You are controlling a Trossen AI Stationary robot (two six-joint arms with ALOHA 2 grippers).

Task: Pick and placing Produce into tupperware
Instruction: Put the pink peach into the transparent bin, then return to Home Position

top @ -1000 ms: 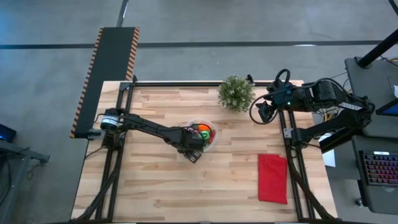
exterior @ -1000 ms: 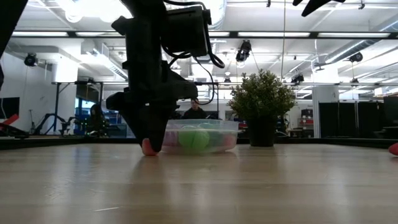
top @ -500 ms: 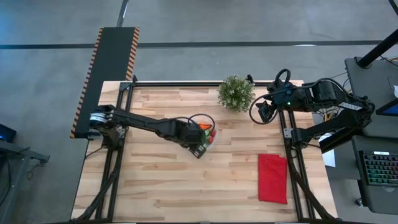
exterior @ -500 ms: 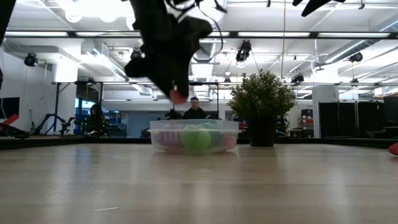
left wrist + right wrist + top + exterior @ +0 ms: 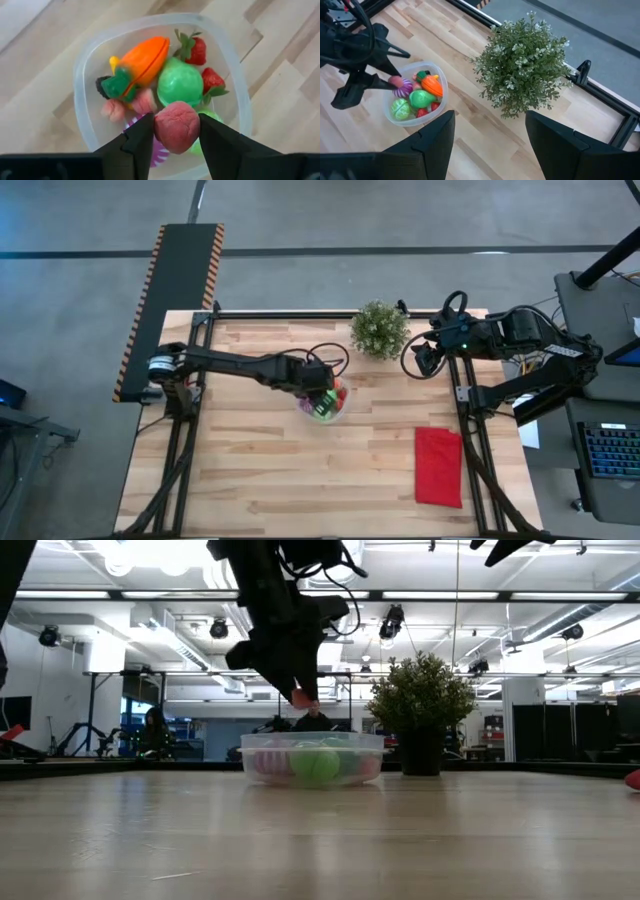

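Gripping a pink fruit (image 5: 176,127), the left tool (image 5: 175,131) hangs above the tupperware (image 5: 86,65).

In the high view the tupperware (image 5: 323,402) sits near the table's (image 5: 250,470) centre with toy produce (image 5: 180,87) inside, the left gripper (image 5: 176,134) above it, the potted plant (image 5: 380,329) at its two o'clock and the cloth (image 5: 438,466) at its four o'clock.

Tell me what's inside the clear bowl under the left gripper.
The tupperware holds an orange carrot-like piece, a green ball, two strawberries, pink pieces and something purple. The left gripper, shut on a pink piece, covers whatever lies beneath.
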